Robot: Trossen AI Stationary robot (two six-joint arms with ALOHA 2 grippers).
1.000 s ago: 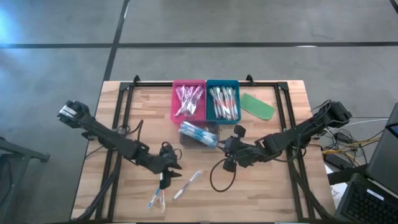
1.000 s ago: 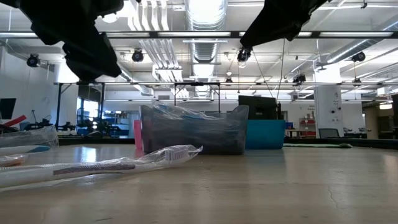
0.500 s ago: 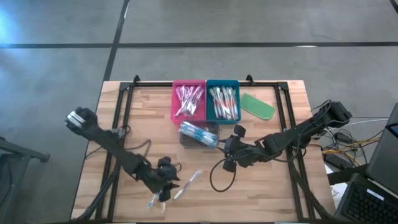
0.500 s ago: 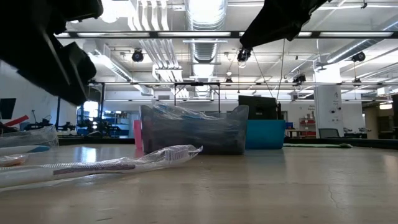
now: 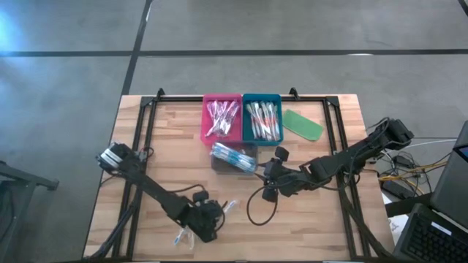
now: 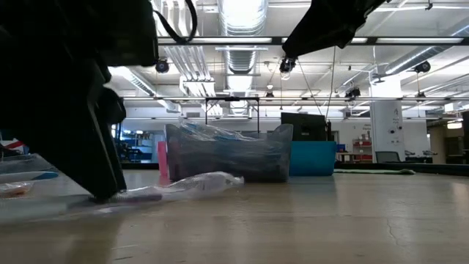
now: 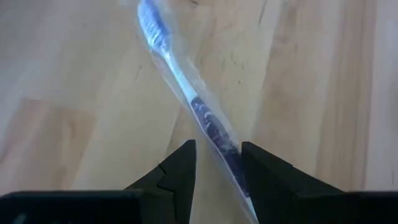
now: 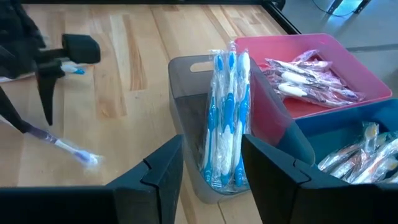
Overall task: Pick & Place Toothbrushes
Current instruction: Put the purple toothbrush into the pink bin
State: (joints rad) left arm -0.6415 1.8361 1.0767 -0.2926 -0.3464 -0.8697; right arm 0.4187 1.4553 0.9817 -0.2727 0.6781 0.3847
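Left gripper (image 5: 207,223) low at the near-left of the tabletop (image 5: 329,219), jaws apart and straddling the handle of a wrapped toothbrush (image 7: 186,93) that lies flat on the wood; not yet closed on it. Another loose toothbrush (image 5: 181,235) lies just left of that gripper. Right gripper (image 5: 268,177) hovers mid-tabletop, jaws apart, holding nothing, just right of the grey bin (image 8: 186,118), which holds blue toothbrushes lying in a bundle. Behind it, at the far edge, pink tray (image 5: 221,118) and teal tray (image 5: 262,117) side by side, both holding toothbrushes. Green oblong piece (image 5: 303,123) right of teal tray.
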